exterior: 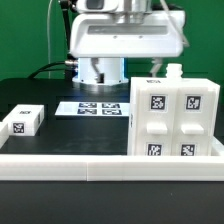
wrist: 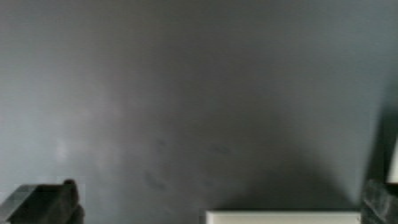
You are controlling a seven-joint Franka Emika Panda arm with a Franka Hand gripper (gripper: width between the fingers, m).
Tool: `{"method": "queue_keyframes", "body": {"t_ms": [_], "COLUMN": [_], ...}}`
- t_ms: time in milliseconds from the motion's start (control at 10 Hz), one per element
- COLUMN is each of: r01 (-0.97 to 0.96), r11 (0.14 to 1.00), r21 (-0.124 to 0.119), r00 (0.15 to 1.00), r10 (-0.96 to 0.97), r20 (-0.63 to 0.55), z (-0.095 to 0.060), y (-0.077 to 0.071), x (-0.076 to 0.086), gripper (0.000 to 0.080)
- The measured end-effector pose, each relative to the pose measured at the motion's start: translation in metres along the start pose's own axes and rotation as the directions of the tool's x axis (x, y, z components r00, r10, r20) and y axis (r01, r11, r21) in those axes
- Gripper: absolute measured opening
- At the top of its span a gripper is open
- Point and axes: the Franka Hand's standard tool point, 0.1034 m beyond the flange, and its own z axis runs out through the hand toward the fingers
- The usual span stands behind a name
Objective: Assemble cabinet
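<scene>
The cabinet [exterior: 176, 118] is a big white box standing at the exterior view's right, its face of two tall tagged doors turned toward the camera. A small white nub [exterior: 173, 70] sticks up from its top. My gripper [wrist: 217, 190] is open and holds nothing. One dark finger [wrist: 45, 203] shows at one edge of the wrist view and the other at the opposite edge. Between them lie the dark table and a white corner [wrist: 294, 215]. In the exterior view the hand hangs just left of and behind the cabinet, only the arm above it cut off by the frame.
A small white tagged block [exterior: 22, 121] lies at the exterior view's left. The marker board [exterior: 97, 107] lies flat in front of the robot base [exterior: 102, 68]. A white rail [exterior: 100, 166] runs along the front edge.
</scene>
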Motion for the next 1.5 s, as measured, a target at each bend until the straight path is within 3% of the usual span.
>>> {"method": "queue_keyframes", "body": {"t_ms": [200, 600, 1100, 1500], "r01": [0.000, 0.011, 0.077, 0.087], "r11": [1.000, 1.000, 0.997, 0.996], "r21": [-0.017, -0.023, -0.027, -0.033], "r00": [1.000, 1.000, 0.996, 0.994], "r10": [0.000, -0.011, -0.075, -0.085], "r20": [0.018, 0.015, 0.048, 0.068], "z": [0.008, 0.007, 0.020, 0.032], "y": [0.035, 0.055, 0.134, 0.170], "x": [-0.010, -0.010, -0.033, -0.045], "gripper": [0.0797, 0.0797, 0.0797, 0.0797]}}
